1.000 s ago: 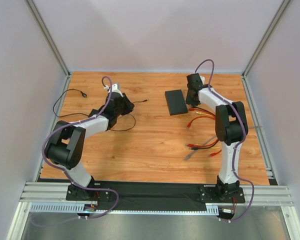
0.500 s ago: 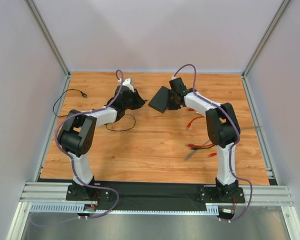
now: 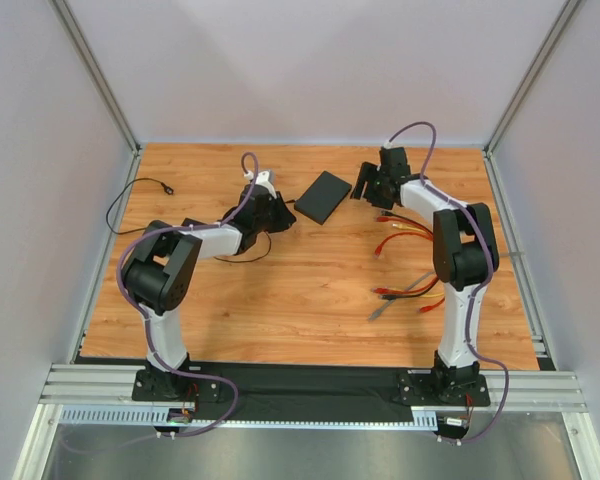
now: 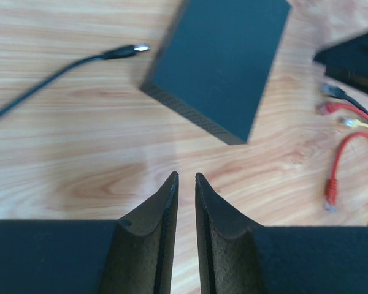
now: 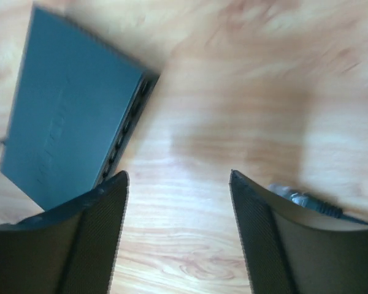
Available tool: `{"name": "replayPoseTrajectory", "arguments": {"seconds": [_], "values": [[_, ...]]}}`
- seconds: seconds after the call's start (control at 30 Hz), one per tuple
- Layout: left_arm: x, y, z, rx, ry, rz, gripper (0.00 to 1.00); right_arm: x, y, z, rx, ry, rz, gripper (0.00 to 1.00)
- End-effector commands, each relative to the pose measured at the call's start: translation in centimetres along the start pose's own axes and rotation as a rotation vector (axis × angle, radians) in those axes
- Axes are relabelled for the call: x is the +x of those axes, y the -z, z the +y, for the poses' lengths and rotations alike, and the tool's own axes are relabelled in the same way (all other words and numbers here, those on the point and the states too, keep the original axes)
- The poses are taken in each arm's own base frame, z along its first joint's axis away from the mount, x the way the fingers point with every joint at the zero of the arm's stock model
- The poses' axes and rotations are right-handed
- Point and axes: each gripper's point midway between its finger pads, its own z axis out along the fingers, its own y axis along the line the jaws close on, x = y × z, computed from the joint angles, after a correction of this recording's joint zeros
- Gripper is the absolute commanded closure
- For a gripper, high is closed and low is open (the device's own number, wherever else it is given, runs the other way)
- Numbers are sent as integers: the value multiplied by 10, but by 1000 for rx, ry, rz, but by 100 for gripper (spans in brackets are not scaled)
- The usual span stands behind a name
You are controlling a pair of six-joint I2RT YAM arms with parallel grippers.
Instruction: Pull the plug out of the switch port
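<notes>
I see the switch [image 3: 322, 196] lying flat on the wooden table [image 3: 300, 290], between and just ahead of my left gripper [image 4: 185, 177], nearly closed and empty, and my right gripper [image 5: 178, 177], spread wide; grey walls [image 3: 310, 70] surround.

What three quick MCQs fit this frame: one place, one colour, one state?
1. Where is the switch?
A) standing on its edge
B) flat on the table, between the left tool and the right tool
C) clamped in the right tool
2. What colour is the curved loose cable right of the switch?
A) blue
B) green
C) red
3. What state is the right tool in?
A) open, empty
B) shut on the switch
C) shut on a cable

Key:
1. B: the top view shows it lying between them.
2. C: the left wrist view shows red.
3. A: the right wrist view shows the fingers wide apart, with nothing between.
</notes>
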Motion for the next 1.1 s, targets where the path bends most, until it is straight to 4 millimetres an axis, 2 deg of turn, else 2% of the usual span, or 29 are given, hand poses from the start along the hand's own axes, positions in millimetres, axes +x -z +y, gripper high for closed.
{"name": "replayPoseTrajectory", "arguments": {"seconds": [0.0, 0.07, 0.1, 0.13, 0.17, 0.2, 0.23, 0.27, 0.3, 0.33, 0.4, 0.43, 0.67, 0.87, 1.07], "values": [[-24, -4, -41, 93, -5, -86, 76, -62, 17, 41, -198, -6, -149, 24], [-15, -12, -38, 91, 10, -55, 77, -85, 16, 48, -280, -56, -168, 19], [-16, -14, -38, 89, 13, -55, 77, -90, 16, 58, -343, -55, -169, 16], [-15, -15, -37, 81, 15, -51, 77, -86, 2, 54, -351, -68, -148, 15], [-11, -18, -33, 68, 19, -34, 77, -105, 5, 64, -378, -66, -182, 14], [-14, -20, -35, 68, 18, -34, 77, -105, 0, 63, -375, -73, -167, 13], [-14, -21, -35, 67, 11, -24, 77, -99, -16, 61, -376, -82, -143, 13], [-9, -23, -33, 59, 10, -3, 78, -110, -14, 70, -406, -76, -158, 13], [-9, -23, -35, 65, 10, 0, 78, -108, -16, 74, -435, -77, -136, 13], [-9, -23, -34, 60, 12, -2, 78, -102, -29, 69, -424, -88, -114, 13], [-8, -22, -29, 44, 18, -8, 79, -105, -31, 71, -424, -90, -113, 14], [-7, -22, -28, 41, 18, -8, 79, -99, -37, 70, -426, -90, -99, 15], [-1, -26, -26, 37, 45, 5, 80, -91, -47, 67, -418, -84, -74, 20], [8, -35, -22, 37, 76, 30, 80, -72, -58, 74, -430, -73, 0, 28], [10, -45, -24, 51, 98, 44, 79, -60, -61, 68, -408, -74, 31, 32]]}}
